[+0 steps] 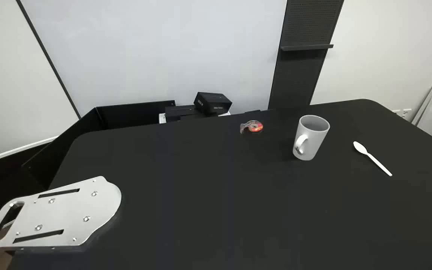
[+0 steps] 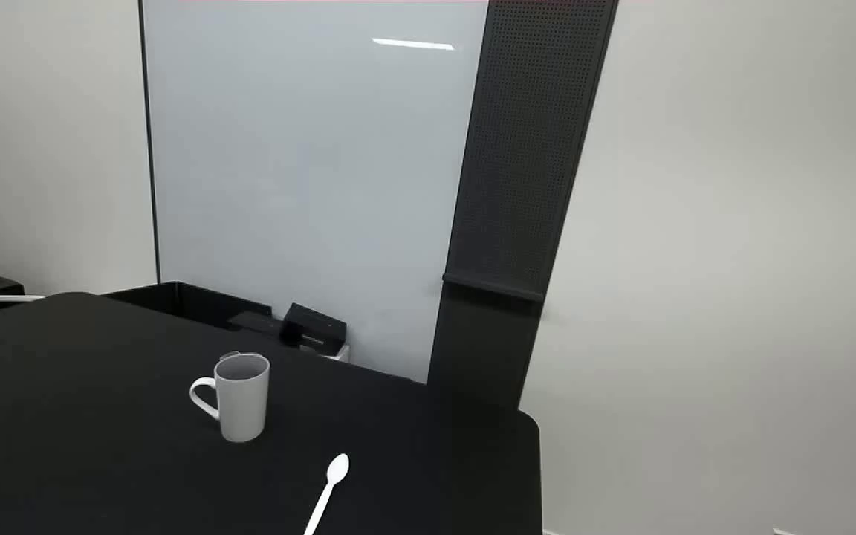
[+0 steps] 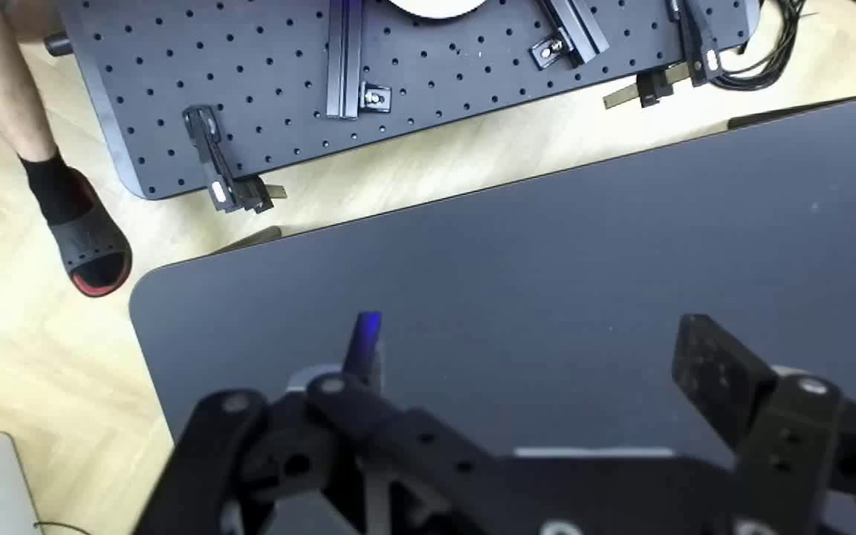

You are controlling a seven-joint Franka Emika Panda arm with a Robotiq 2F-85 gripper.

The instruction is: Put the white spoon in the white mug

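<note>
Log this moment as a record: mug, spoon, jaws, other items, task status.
white mug: standing upright on the black table
white spoon: lying flat, right of the mug in both exterior views
jaws: wide apart, nothing between them
other items: small partly red object; slotted silver plate at the table edge
task status: spoon not yet in the mug

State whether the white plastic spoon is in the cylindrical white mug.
Out: both exterior views show the spoon on the black table, apart from the mug.
</note>
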